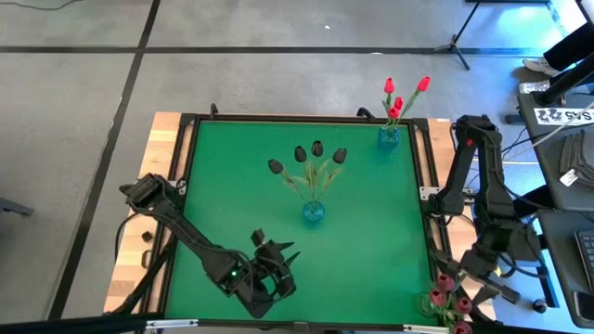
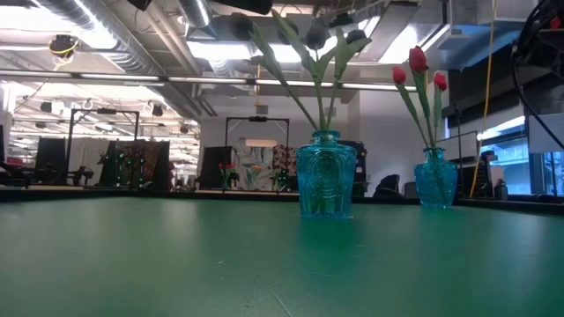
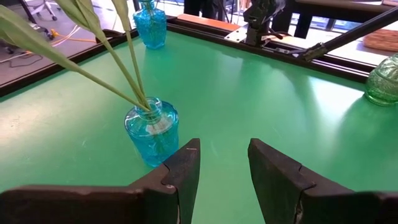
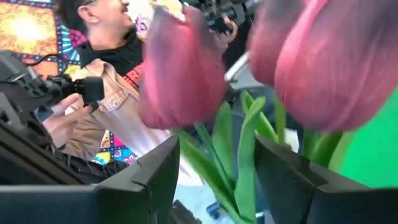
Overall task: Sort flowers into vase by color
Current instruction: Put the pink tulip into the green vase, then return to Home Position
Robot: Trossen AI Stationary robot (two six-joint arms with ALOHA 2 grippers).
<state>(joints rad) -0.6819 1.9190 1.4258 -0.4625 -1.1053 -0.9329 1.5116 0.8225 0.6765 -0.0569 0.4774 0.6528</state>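
Observation:
Near-black tulips stand with their stems in the blue vase at mid-table. Red tulips stand in a second blue vase at the far right. Pink-maroon tulips stand in a green vase at the table's near right corner. My right gripper is open right at these tulips; their stems and leaves show in the gap between its fingers, and I cannot tell whether they touch. My left gripper is open with nothing in it, above the near part of the table, pointing to the right of the middle vase.
A raised dark rim frames the green table, with wooden boards outside it. A person shows beyond the table in the right wrist view. Bare green surface lies between the middle vase and the near right corner.

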